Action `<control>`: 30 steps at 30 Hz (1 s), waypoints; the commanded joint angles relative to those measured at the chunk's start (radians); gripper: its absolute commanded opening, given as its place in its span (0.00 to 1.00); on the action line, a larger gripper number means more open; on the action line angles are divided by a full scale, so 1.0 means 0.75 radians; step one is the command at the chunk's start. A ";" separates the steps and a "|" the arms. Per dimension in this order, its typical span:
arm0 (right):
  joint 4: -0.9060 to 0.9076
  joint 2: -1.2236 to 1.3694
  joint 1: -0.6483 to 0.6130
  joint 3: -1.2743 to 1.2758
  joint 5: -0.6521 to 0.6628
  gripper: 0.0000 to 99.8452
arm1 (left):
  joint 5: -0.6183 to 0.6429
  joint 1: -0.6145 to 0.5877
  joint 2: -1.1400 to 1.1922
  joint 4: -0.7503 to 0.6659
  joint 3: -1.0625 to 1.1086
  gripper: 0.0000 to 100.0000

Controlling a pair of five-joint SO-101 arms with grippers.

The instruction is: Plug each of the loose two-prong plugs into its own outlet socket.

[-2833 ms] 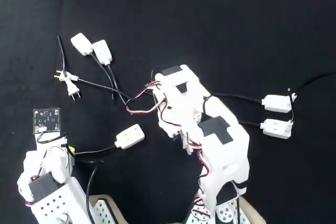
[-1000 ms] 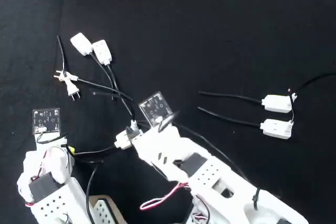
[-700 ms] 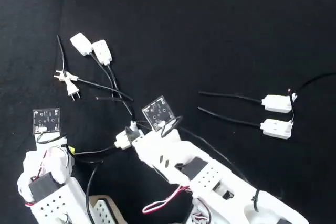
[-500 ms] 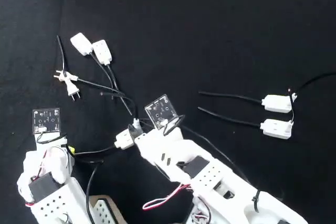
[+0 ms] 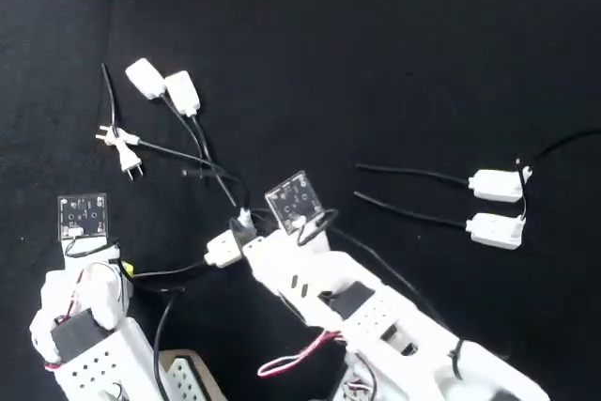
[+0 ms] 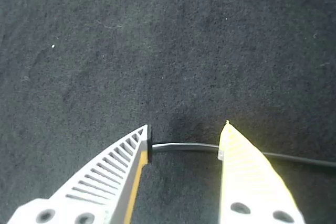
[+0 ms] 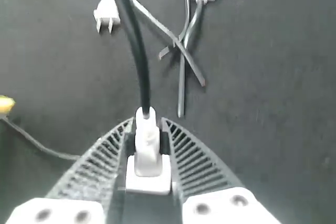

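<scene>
Plug is at outlet socket, clasped by fingers of right gripper.

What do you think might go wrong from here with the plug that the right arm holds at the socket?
1. The right gripper clamps the white plug at the loose socket; full seating cannot be confirmed, so pushing may slide the socket away.
2. The plug's black cable passes close by the loose two-prong plug and might drag it.
3. The open left gripper straddles a thin cable, which could snag if that arm moves.
</scene>
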 commanded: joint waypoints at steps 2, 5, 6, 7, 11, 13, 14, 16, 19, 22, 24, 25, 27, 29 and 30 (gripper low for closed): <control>-0.027 0.224 0.051 -0.171 0.000 0.01 | -0.010 0.001 -0.010 0.010 -0.011 0.22; -0.025 0.384 0.078 -0.269 -0.037 0.01 | -0.010 0.001 -0.010 0.010 -0.011 0.22; -0.025 0.410 0.078 -0.285 -0.037 0.01 | -0.010 0.001 -0.010 0.010 -0.011 0.22; -0.023 0.418 0.076 -0.289 -0.037 0.01 | -0.010 0.001 -0.010 0.010 -0.011 0.22; -0.018 0.384 0.070 -0.265 -0.037 0.01 | -0.010 0.001 -0.010 0.010 -0.011 0.22; -0.020 0.334 0.045 -0.232 -0.037 0.01 | -0.010 0.001 -0.010 0.010 -0.011 0.22; -0.027 0.300 0.037 -0.212 -0.037 0.01 | -0.010 0.001 -0.010 0.010 -0.011 0.22; -0.027 0.228 0.027 -0.171 -0.037 0.01 | -0.010 0.001 -0.010 0.010 -0.011 0.22; -0.029 0.126 0.025 -0.114 -0.037 0.01 | -0.010 0.001 -0.010 0.010 -0.011 0.22; -0.047 0.040 0.025 -0.060 -0.037 0.01 | -0.010 0.001 -0.010 0.010 -0.011 0.22; -0.094 -0.011 0.031 -0.021 -0.035 0.01 | -0.010 0.001 -0.010 0.010 -0.011 0.22; -0.090 -0.038 0.049 -0.015 -0.025 0.01 | -0.010 0.001 -0.010 0.010 -0.011 0.22; 0.108 -0.101 0.137 -0.093 0.047 0.01 | -0.010 0.001 -0.010 0.008 -0.011 0.22; 0.604 -0.146 0.211 -0.298 0.027 0.01 | -0.010 0.001 -0.010 0.008 -0.011 0.22; 0.880 -0.152 0.245 -0.431 -0.010 0.01 | -0.010 0.001 -0.010 0.008 -0.011 0.22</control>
